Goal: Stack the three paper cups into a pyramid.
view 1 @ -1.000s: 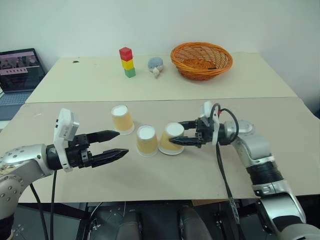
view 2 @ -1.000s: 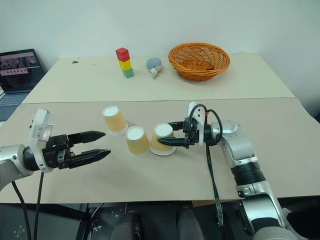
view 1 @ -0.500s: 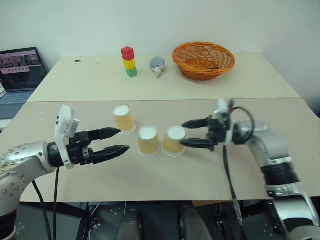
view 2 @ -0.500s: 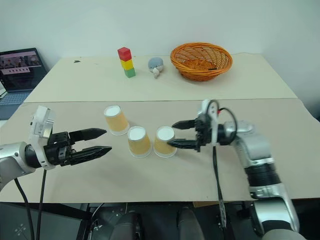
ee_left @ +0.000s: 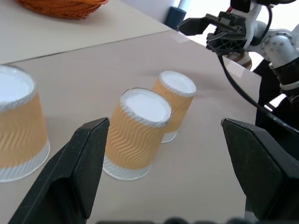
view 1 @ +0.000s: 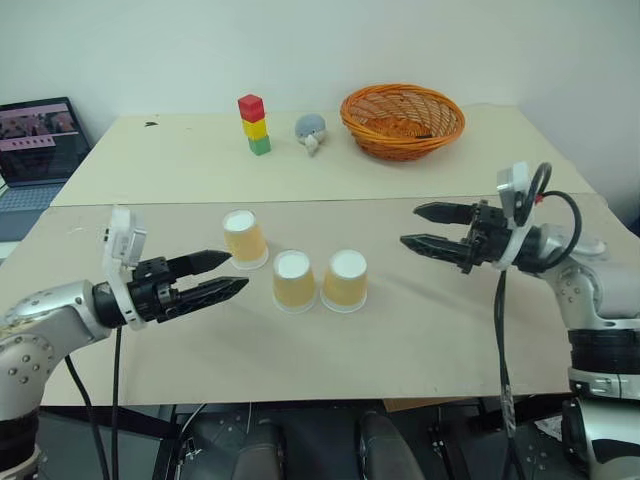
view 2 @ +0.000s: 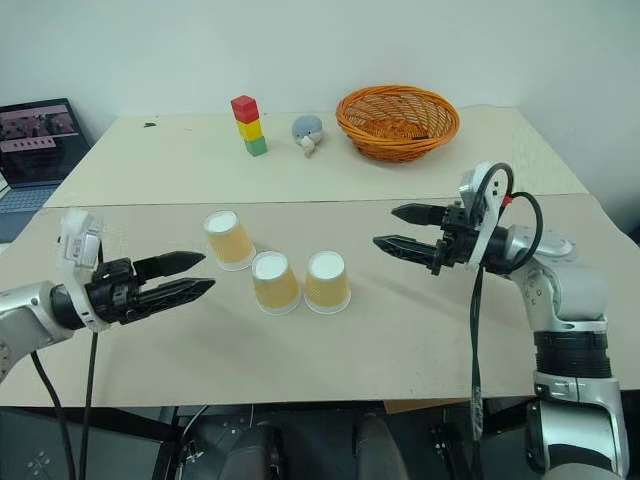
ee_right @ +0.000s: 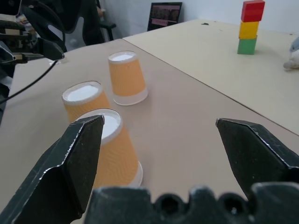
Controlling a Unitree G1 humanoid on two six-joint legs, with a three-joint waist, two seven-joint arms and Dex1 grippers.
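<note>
Already two cups (view 1: 294, 280) (view 1: 344, 279) stand touching, upside down, as the pyramid's base; the third cup (view 1: 244, 239) waits beside the open left pincer (view 1: 232, 273). Right pincer (view 1: 417, 226) hangs open, empty, well apart.

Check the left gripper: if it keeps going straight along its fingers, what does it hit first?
Probably the middle cup. The left gripper is open and points across the table; its wrist view frames that cup between the fingers, with the right-hand cup just behind. The third cup sits off to one side. Depth is unclear.
</note>
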